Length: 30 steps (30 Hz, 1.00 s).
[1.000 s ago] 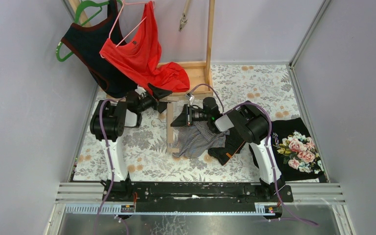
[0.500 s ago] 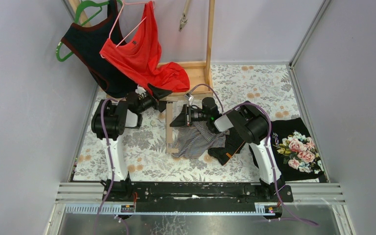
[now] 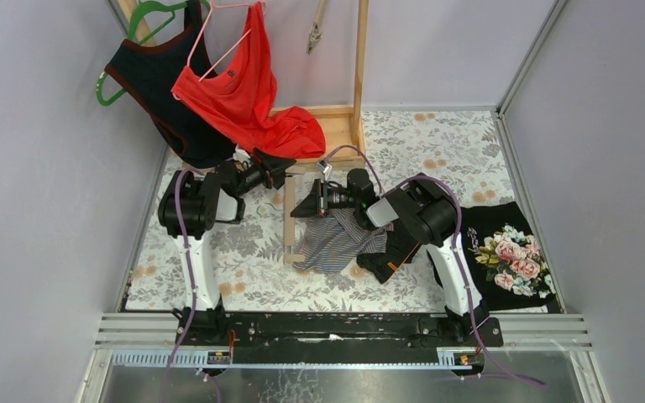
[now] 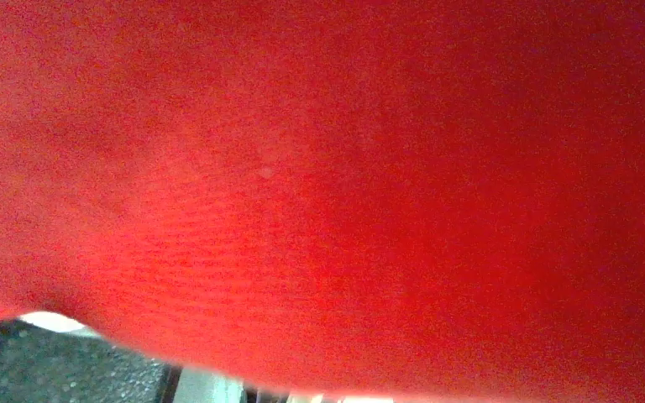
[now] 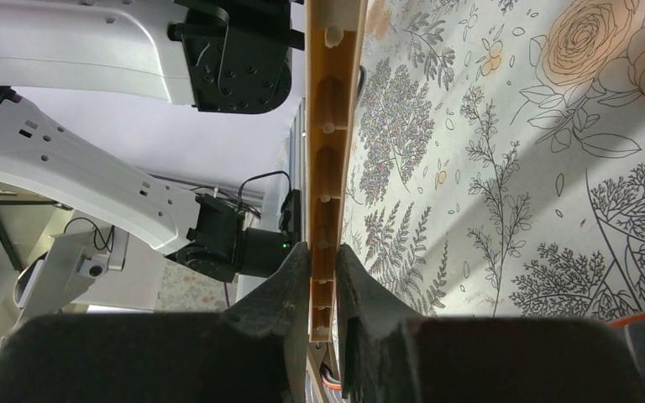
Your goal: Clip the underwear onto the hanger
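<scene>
Right hand clamped on wooden hanger; left hand against red garment, opening unclear.

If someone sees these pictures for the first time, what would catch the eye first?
The bright red garment hanging at the back left stands out first; it also fills nearly the whole left wrist view. Next comes the right gripper, shut on the wooden hanger at the middle of the flowered table, with the striped underwear just to its right.
</scene>
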Motion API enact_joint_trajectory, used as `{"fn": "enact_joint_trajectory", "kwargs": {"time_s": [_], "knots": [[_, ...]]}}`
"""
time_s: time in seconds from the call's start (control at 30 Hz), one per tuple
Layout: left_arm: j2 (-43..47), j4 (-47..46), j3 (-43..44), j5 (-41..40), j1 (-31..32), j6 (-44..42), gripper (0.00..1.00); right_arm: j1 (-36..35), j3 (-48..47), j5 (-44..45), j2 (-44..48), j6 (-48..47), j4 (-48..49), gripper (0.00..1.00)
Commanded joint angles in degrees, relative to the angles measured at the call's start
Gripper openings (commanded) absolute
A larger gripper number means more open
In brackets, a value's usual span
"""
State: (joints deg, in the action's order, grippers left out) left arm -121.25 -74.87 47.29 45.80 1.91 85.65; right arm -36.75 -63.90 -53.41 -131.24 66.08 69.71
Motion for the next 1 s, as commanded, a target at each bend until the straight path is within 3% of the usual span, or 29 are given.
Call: {"fn": "enact_joint_trajectory", "kwargs": {"time_s": [0.0, 0.47, 0.97], "knots": [[-1.7, -8.8, -1.3, -0.3, 0.4, 1.4, 0.47, -0.6, -2.3, 0.0, -0.6, 2.3, 5.6, 0.07], [-3.0, -15.4, -2.4, 0.6, 0.4, 3.0, 0.46, -0.6, -2.9, -0.5, -1.9, 4.9, 8.1, 0.07], [-3.3, -16.1, -2.4, 1.1, 0.4, 3.1, 0.26, -0.6, -2.9, -0.6, -2.3, 5.3, 8.8, 0.07]]}}
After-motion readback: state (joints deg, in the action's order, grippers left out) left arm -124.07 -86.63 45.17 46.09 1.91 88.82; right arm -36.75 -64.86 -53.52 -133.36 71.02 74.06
